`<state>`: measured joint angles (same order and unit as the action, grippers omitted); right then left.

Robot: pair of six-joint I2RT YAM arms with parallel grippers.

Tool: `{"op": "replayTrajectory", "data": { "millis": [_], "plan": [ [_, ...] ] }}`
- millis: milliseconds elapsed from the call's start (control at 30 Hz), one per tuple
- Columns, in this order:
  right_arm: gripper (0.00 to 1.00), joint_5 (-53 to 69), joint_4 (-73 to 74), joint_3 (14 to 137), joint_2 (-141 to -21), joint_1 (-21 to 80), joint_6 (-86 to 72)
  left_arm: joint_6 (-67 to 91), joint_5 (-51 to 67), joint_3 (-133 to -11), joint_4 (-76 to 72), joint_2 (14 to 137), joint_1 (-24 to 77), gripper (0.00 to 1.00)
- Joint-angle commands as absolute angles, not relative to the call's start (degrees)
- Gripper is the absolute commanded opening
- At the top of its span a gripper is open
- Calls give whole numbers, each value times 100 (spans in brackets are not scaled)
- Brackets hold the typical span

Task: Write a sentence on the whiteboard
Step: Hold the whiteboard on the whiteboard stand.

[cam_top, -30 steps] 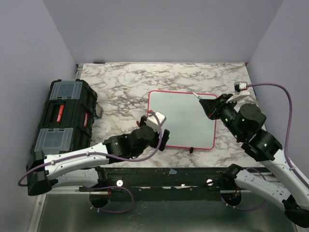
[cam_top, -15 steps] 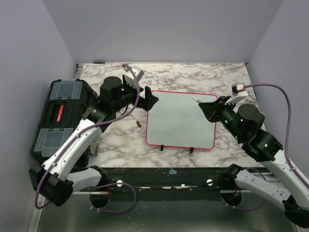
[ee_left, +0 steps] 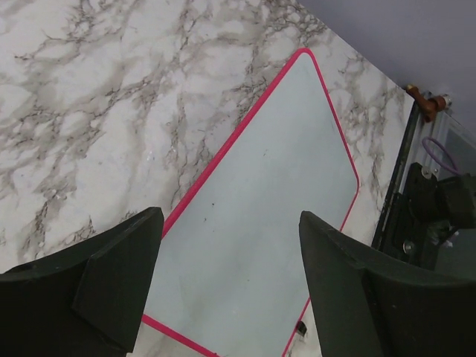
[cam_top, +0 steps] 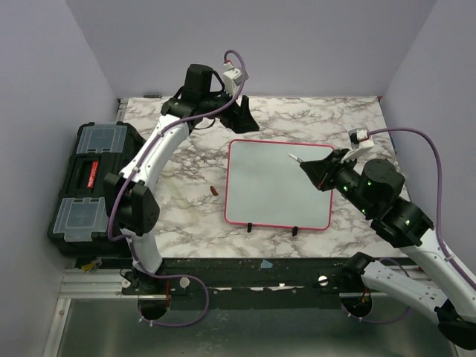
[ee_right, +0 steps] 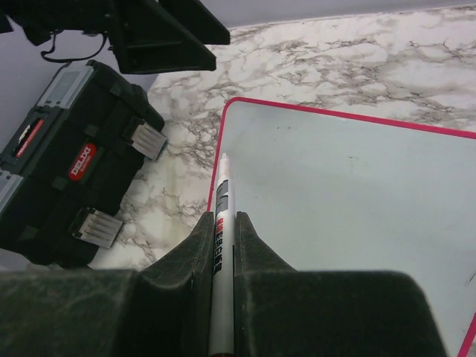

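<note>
The whiteboard lies flat on the marble desk, its two black feet at the near edge; its surface is blank, so we judge the sentence not yet begun. Our right hand is clenched on a white marker, whose tip points out over the board's far right part; it is held well above, not touching. Our left hand hangs high above the board's far left corner, fingers spread and grasping nothing. A small red-brown piece, perhaps the marker's cap, lies on the desk just left of the board; a black toolbox sits well apart at the left edge.

Nothing pins the board, so the first firm stroke could push it across the smooth marble and skew the lettering; the feet may also let it rock under pressure. A good length of the marker juts past the fingers, so side load could twist it in the grip. Too light a touch on the glossy surface would leave broken lines; too heavy could crush the tip.
</note>
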<state>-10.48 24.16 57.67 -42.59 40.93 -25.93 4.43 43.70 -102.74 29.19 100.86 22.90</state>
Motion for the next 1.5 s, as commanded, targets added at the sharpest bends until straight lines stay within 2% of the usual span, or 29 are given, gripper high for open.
{"op": "replayTrajectory", "data": {
  "millis": [0, 200, 467, 633, 967, 1167, 1467],
  "plan": [
    [1, -810, 2724, 5755, -4237, 4108, -2518, 56, 5374, -10809, 3487, 10693, 2179, 74],
    [1, -616, 2901, 5757, -4217, 4108, -2584, -556, 5682, -11568, 4110, 11453, 2160, 74],
    [1, -176, 3041, 5994, -4585, 4110, -2499, -1110, 5928, -11947, 4524, 11961, 2153, 70],
    [1, 122, 3082, 6148, -4974, 4113, -2459, -1160, 5978, -11775, 4377, 12103, 2152, 66],
    [1, -244, 3156, 6346, -5288, 4113, -2539, -1767, 5943, -12409, 5216, 12646, 2152, 62],
    [1, -188, 3119, 6370, -5448, 4112, -2561, -1986, 6039, -12773, 5615, 12899, 2151, 51],
    [1, -202, 3162, 6434, -5542, 4110, -2540, -2284, 6251, -12807, 5967, 12999, 2153, 47]
  ]
}}
